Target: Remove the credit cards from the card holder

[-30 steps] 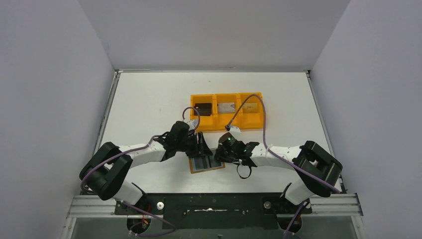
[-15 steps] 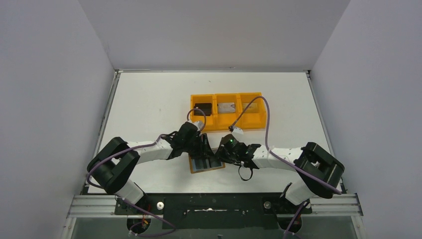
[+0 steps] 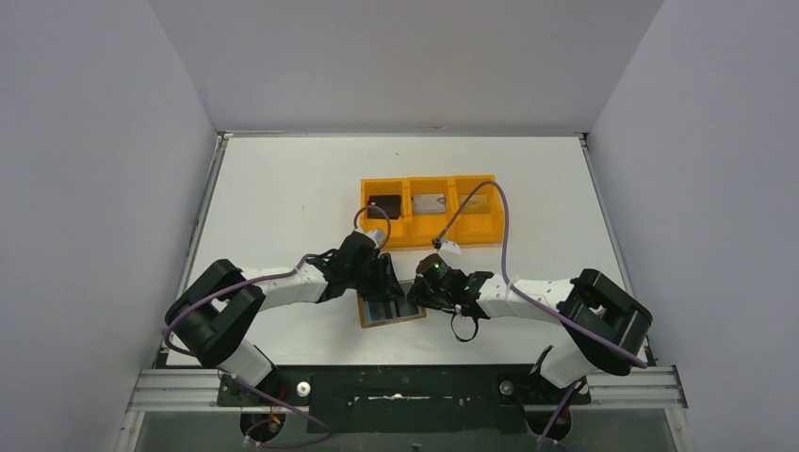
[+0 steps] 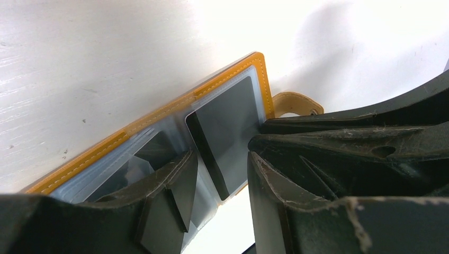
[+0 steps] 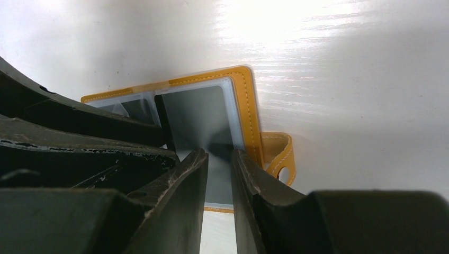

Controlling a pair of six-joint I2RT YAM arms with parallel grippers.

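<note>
The card holder (image 3: 393, 312) lies open and flat on the table near the front, tan-brown rim up and clear grey pockets showing. In the left wrist view (image 4: 159, 119) a grey-blue credit card (image 4: 227, 121) sits in its far pocket. The same card shows in the right wrist view (image 5: 196, 116). My left gripper (image 3: 387, 282) is open just above the holder's left half (image 4: 222, 153), with nothing between its fingers. My right gripper (image 3: 417, 290) is down on the right half (image 5: 218, 154), its fingers a narrow gap apart over the card, not gripping it.
An orange three-compartment tray (image 3: 407, 229) stands behind the holder. It has a dark card (image 3: 383, 204) in its left bin, a silvery card (image 3: 429, 202) in the middle bin and another card (image 3: 474, 203) in the right bin. The holder's strap (image 5: 278, 153) sticks out on its right side.
My left gripper has moved right and down onto the holder's left half. My right gripper has shifted slightly right. The holder has stayed in place.
</note>
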